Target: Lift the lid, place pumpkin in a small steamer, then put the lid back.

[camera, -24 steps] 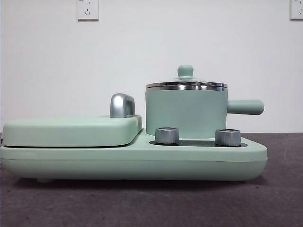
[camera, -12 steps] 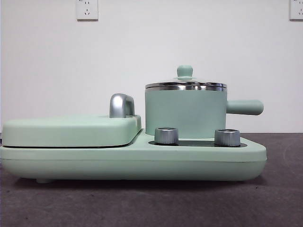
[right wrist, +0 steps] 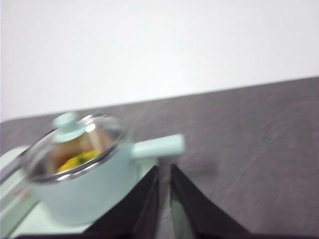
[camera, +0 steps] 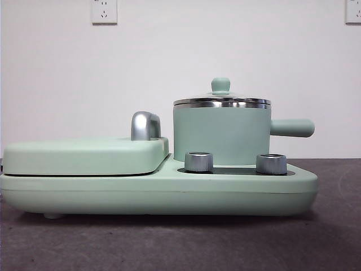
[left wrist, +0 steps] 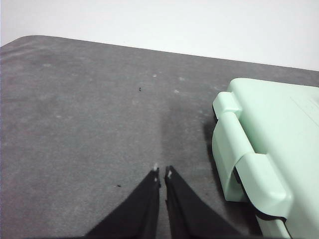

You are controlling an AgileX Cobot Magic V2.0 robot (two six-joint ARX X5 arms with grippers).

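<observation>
**Front view says you're basically done, just back out clean**

Front view, left to right: the flat cover (camera: 84,155) with its chrome handle (camera: 145,125) sits on the mint cooker base (camera: 158,195), then the small steamer (camera: 221,135) stands on the hotplate behind the two steel dials (camera: 198,161), side handle (camera: 291,127) sticking out to the side. The lid (camera: 221,100) sits flat on the rim, knob up, no gap I can spot. No arm shows in this shot at all.

Here's what that view can't tell you: the pot wall is solid, so the pumpkin is hidden. The right wrist view looks down through the glass and you can see something yellow-orange inside, the pumpkin (right wrist: 79,160), though that picture is blurry. So my read is that all three steps are done.

The left gripper (left wrist: 162,174) is over bare table beside the cooker's hinged end (left wrist: 234,144), jaws pinched nearly together, nothing in them. The right gripper (right wrist: 163,172) sits near the steamer's handle, jaws also almost closed and empty.

If you're retreating that right arm, pull up and away from the handle first. A nudge there could spin the pot or tip the lid off.
</observation>
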